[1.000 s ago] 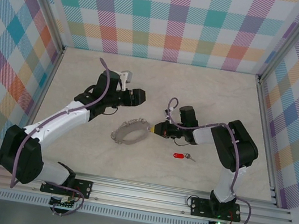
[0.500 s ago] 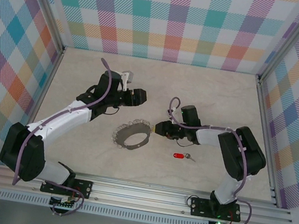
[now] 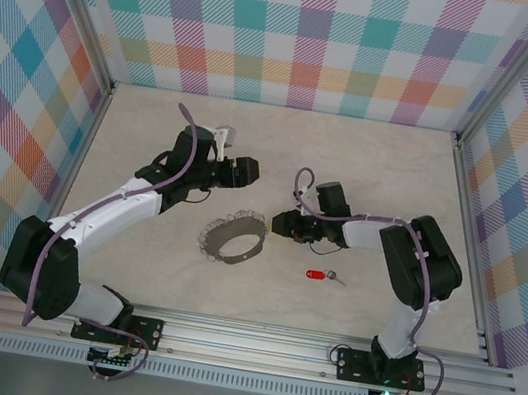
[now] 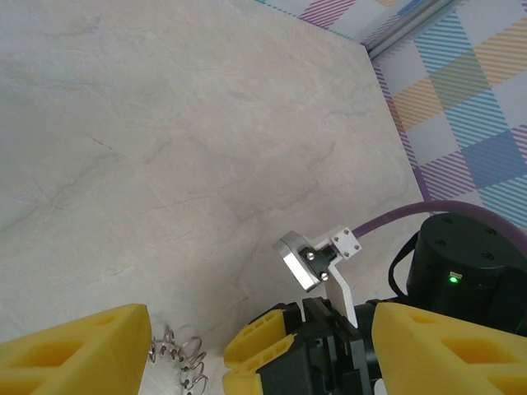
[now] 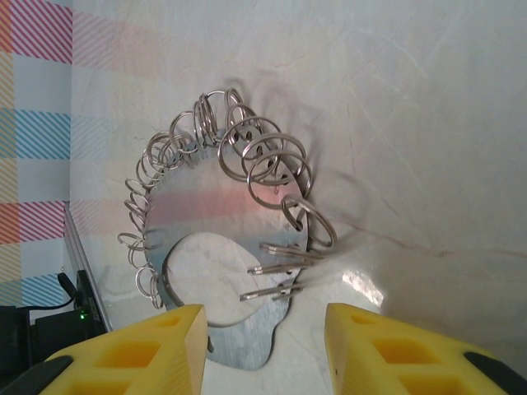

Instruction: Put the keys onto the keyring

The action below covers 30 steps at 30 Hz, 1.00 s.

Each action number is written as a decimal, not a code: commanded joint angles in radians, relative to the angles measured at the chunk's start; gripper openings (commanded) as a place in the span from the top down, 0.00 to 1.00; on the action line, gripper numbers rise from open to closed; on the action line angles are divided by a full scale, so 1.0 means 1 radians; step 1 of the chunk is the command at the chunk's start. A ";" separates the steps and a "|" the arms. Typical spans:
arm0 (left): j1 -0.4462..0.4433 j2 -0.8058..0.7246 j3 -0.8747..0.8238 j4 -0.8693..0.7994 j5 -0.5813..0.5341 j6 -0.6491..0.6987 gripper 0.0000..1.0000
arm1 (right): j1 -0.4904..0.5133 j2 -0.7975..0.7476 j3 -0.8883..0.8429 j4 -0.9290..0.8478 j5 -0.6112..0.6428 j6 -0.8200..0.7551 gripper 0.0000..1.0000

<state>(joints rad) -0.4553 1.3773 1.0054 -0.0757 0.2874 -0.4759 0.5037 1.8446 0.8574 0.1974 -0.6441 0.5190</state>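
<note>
Keyring (image 5: 216, 210) btwn open right fingers (image 5: 140, 350); keys (image 3: 317, 274) apart.

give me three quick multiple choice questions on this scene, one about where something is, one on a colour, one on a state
1. Where is the key?
A. on the table, apart from the ring
B. inside the ring
C. hooked onto the ring

2. What colour is the key's tag?
A. blue
B. green
C. red

3. How is the right gripper?
A. shut on the key
B. open, its fingers either side of the ring's edge
C. shut and far from the ring

Answers:
1 A, the top view shows the key lying on bare table, clear of the ring.
2 C, the oval tag is plainly red.
3 B, the right wrist view shows the two yellow fingers apart with the ring's edge between them.
</note>
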 commanded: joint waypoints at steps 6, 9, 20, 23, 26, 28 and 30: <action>0.004 0.000 -0.010 0.015 0.011 -0.008 0.29 | 0.035 0.053 0.052 0.024 -0.037 -0.002 0.56; 0.004 -0.005 -0.012 0.014 0.009 -0.007 0.29 | 0.042 0.055 0.047 0.025 -0.040 -0.003 0.57; 0.004 -0.011 -0.016 0.011 0.010 -0.007 0.29 | 0.060 0.022 0.000 0.036 -0.053 0.003 0.61; 0.004 -0.013 -0.016 0.010 0.010 -0.006 0.29 | 0.071 0.018 0.005 0.030 -0.060 0.000 0.62; 0.004 -0.014 -0.017 0.007 0.010 -0.005 0.29 | 0.078 0.008 0.010 0.012 -0.043 -0.012 0.62; 0.004 -0.016 -0.021 0.005 0.011 -0.005 0.29 | 0.078 0.000 0.013 -0.012 -0.012 -0.028 0.61; 0.005 -0.017 -0.022 0.003 0.011 -0.003 0.29 | 0.077 -0.005 0.020 -0.040 0.014 -0.044 0.60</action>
<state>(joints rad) -0.4553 1.3773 1.0004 -0.0761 0.2874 -0.4789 0.5774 1.8725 0.8730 0.1993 -0.6544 0.5106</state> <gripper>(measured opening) 0.713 0.401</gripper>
